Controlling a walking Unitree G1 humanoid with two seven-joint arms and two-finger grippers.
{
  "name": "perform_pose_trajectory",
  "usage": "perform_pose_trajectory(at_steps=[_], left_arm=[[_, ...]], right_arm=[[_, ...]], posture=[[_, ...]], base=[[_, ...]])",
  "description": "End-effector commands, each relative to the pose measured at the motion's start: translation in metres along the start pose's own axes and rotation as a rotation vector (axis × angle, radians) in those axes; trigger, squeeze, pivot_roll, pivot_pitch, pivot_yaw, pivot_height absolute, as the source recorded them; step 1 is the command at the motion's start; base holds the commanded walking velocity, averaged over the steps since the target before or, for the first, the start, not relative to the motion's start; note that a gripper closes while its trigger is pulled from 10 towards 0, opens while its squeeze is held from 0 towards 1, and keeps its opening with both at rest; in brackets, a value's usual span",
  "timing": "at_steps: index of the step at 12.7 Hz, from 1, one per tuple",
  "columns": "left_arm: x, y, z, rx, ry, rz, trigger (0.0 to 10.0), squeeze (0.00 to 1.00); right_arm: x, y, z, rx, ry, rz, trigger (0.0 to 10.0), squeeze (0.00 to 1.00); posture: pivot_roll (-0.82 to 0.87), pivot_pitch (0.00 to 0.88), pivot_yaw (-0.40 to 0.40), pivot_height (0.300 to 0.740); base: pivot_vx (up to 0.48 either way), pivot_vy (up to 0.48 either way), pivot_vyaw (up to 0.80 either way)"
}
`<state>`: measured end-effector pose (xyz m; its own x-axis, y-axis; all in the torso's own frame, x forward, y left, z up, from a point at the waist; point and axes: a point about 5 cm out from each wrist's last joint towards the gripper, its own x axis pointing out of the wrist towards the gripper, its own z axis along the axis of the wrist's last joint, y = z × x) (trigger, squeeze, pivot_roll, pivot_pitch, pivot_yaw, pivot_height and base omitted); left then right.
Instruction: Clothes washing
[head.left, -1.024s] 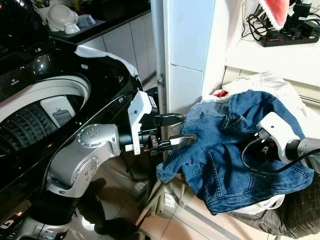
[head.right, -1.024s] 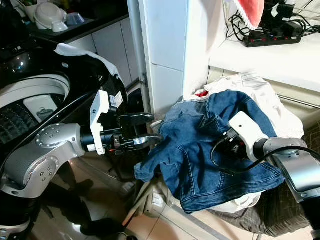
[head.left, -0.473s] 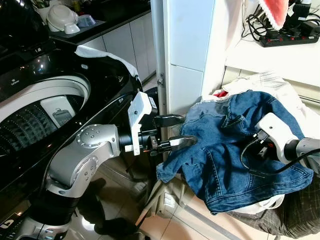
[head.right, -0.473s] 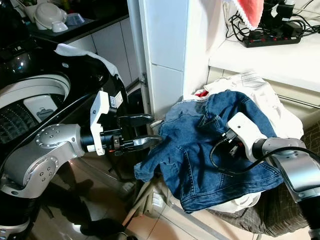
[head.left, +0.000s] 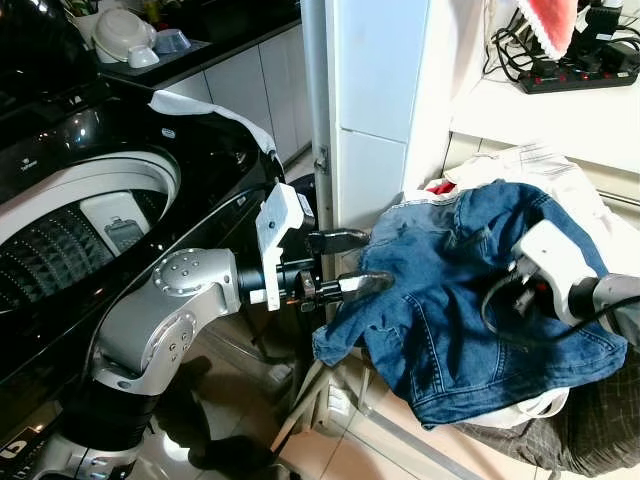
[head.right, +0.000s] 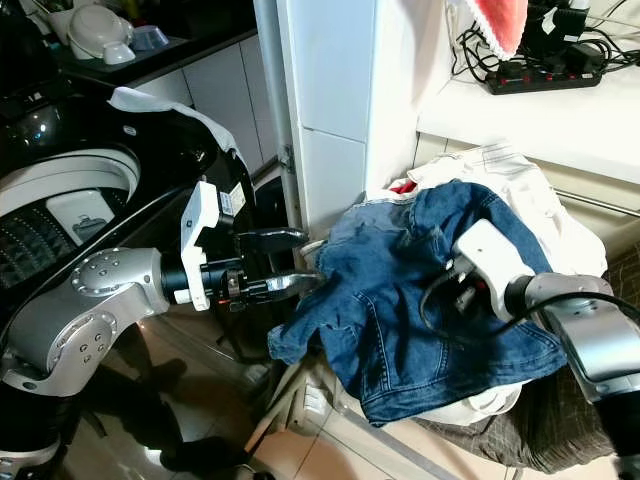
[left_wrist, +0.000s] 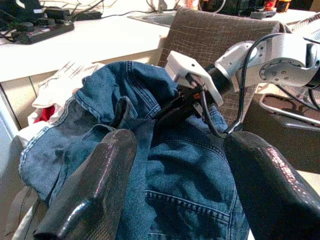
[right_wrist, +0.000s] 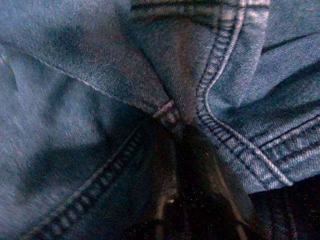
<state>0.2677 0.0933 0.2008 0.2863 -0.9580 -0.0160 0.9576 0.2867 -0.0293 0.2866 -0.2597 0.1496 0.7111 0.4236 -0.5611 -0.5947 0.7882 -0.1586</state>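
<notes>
A blue denim garment (head.left: 450, 300) lies draped over a pile of laundry on a brown chair, its hem hanging down toward the floor. My right gripper (left_wrist: 170, 111) is on top of the pile, shut on a raised fold of the denim; the wrist view shows that seam (right_wrist: 172, 112) bunched between the dark fingers. My left gripper (head.left: 372, 260) is held level just left of the garment's hanging edge. It is open, with one finger above the other and nothing between them. The black top-loading washer (head.left: 60, 230) stands to my left with its drum uncovered.
A white garment (head.left: 545, 165) and a red item (head.left: 440, 187) lie under the denim. A white cabinet post (head.left: 375, 100) rises behind the pile. A white cloth (head.left: 210, 108) hangs on the washer's corner. A power strip (head.left: 580, 70) sits on the shelf at the right.
My right gripper has barely moved with the denim fold pinched in it. The left gripper has stayed nearly still, still open beside the hem.
</notes>
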Motion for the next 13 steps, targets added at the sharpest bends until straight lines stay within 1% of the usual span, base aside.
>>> perform_pose_trajectory(at_steps=[1,2,4,5,6,7,8,9,10,11,12,13], left_arm=[[-0.004,0.007,0.008,0.034,-0.027,0.045,10.0,0.0],[-0.004,0.011,0.012,0.046,-0.058,0.076,10.0,0.0],[-0.003,0.02,0.029,0.091,-0.155,0.151,10.0,0.0],[-0.001,0.022,0.037,0.104,-0.2,0.177,10.0,0.0],[-0.001,0.023,0.04,0.107,-0.217,0.182,10.0,0.0],[0.002,0.026,0.052,0.118,-0.287,0.215,10.0,0.0],[0.003,0.028,0.058,0.117,-0.329,0.235,10.0,0.0],[0.007,0.032,0.073,0.105,-0.412,0.249,10.0,1.0],[0.012,0.032,0.08,0.109,-0.43,0.234,10.0,1.0],[0.015,0.031,0.081,0.11,-0.434,0.221,10.0,1.0],[0.023,0.028,0.078,0.101,-0.411,0.196,10.0,1.0],[0.026,0.026,0.075,0.088,-0.397,0.183,10.0,1.0]], right_arm=[[-0.006,-0.005,0.024,0.035,-0.114,0.003,0.0,0.0],[-0.01,-0.005,0.035,0.065,-0.177,0.017,0.0,0.0],[-0.025,-0.004,0.072,0.123,-0.376,0.098,0.0,0.0],[-0.032,-0.003,0.085,0.133,-0.446,0.135,0.0,0.0],[-0.035,-0.003,0.09,0.134,-0.469,0.148,0.0,0.0],[-0.042,0.0,0.105,0.152,-0.55,0.186,0.0,0.0],[-0.045,0.002,0.111,0.164,-0.584,0.206,0.0,0.0],[-0.052,0.008,0.125,0.173,-0.658,0.267,0.0,0.0],[-0.057,0.014,0.137,0.183,-0.723,0.327,0.0,0.0],[-0.06,0.016,0.142,0.191,-0.757,0.357,0.0,0.0],[-0.065,0.018,0.152,0.216,-0.817,0.382,0.0,0.0],[-0.067,0.019,0.156,0.226,-0.841,0.398,0.0,0.0]], posture=[[-0.03,0.0,0.101,0.74],[-0.03,0.0,0.101,0.74],[-0.03,0.0,0.101,0.74],[-0.03,0.0,0.099,0.74],[-0.03,0.0,0.099,0.74],[-0.03,0.0,0.097,0.74],[-0.03,0.0,0.097,0.74],[-0.04,0.0,0.093,0.74],[-0.03,0.0,0.092,0.74],[-0.03,0.0,0.092,0.74],[-0.03,0.0,0.092,0.74],[-0.03,0.0,0.092,0.74]], base=[[0.0,0.0,0.0],[0.0,0.0,0.0],[0.0,0.0,0.0],[0.0,0.0,0.0],[0.0,0.0,0.0],[0.0,0.0,0.0],[0.0,0.0,0.0],[0.0,0.0,0.0],[0.0,0.0,0.0],[0.0,0.0,0.0],[0.0,0.0,0.0],[0.0,0.0,0.0]])
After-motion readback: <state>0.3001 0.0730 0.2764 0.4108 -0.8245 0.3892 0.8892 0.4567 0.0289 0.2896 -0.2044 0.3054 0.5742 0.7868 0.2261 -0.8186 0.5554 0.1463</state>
